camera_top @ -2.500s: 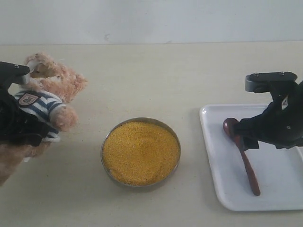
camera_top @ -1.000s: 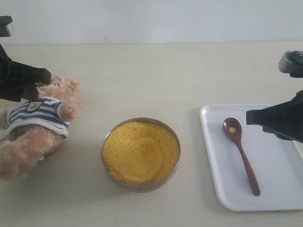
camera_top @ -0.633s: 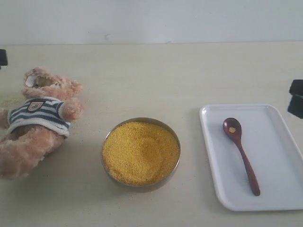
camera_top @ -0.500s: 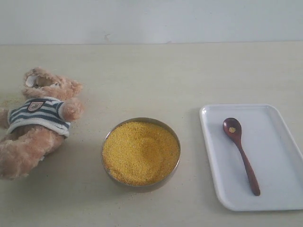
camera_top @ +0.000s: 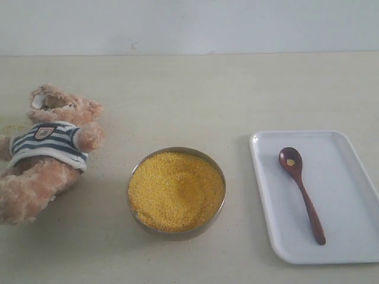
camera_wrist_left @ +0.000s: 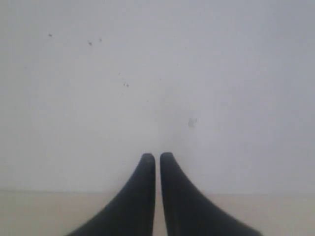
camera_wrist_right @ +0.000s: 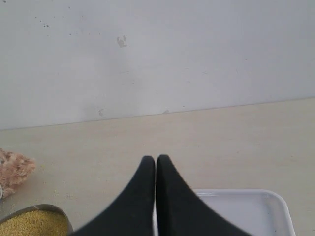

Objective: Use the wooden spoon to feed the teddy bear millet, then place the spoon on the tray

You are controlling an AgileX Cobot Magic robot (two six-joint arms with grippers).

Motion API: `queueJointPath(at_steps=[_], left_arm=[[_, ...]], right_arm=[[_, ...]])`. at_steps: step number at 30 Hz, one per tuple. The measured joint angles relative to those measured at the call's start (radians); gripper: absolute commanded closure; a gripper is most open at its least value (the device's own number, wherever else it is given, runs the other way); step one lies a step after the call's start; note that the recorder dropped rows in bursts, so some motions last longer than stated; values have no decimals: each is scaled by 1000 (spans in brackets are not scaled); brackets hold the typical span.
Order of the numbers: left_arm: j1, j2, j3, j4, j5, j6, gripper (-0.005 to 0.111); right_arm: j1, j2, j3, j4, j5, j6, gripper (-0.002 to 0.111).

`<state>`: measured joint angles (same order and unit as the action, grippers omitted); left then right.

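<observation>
The teddy bear (camera_top: 47,154) lies on its back at the table's left, striped shirt up. The millet (camera_top: 176,189) fills a round metal bowl (camera_top: 176,232) in the middle. On the white tray (camera_top: 343,201) at the right lies the wooden spoon (camera_top: 302,192), a few yellow grains in its bowl. Neither gripper shows in the exterior view. The left gripper (camera_wrist_left: 157,158) is shut and empty, facing a pale wall. The right gripper (camera_wrist_right: 155,160) is shut and empty above the tray (camera_wrist_right: 246,211), with the millet (camera_wrist_right: 32,223) and a bit of the bear (camera_wrist_right: 15,169) at the view's edge.
A few spilled yellow grains (camera_top: 13,127) lie on the beige table by the bear's head. A pale wall (camera_top: 189,26) runs along the table's far edge.
Both arms have pulled back out of the exterior view. The bear, held upright earlier, now lies on the table. The spoon rests released on the tray.
</observation>
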<state>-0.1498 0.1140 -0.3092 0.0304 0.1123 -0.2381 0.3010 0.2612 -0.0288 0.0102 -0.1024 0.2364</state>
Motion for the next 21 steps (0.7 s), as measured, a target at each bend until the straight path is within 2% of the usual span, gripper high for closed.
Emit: queueJointPath(at_steps=[6, 17, 21], left_arm=[[0, -104, 0, 0, -6, 0, 101], [0, -114, 2, 0, -9, 2, 101], [21, -112, 17, -38, -5, 98, 101]], right_arm=[[0, -2, 0, 0, 0, 0, 108], [0, -2, 0, 0, 0, 0, 108], [0, -2, 0, 0, 0, 0, 108]])
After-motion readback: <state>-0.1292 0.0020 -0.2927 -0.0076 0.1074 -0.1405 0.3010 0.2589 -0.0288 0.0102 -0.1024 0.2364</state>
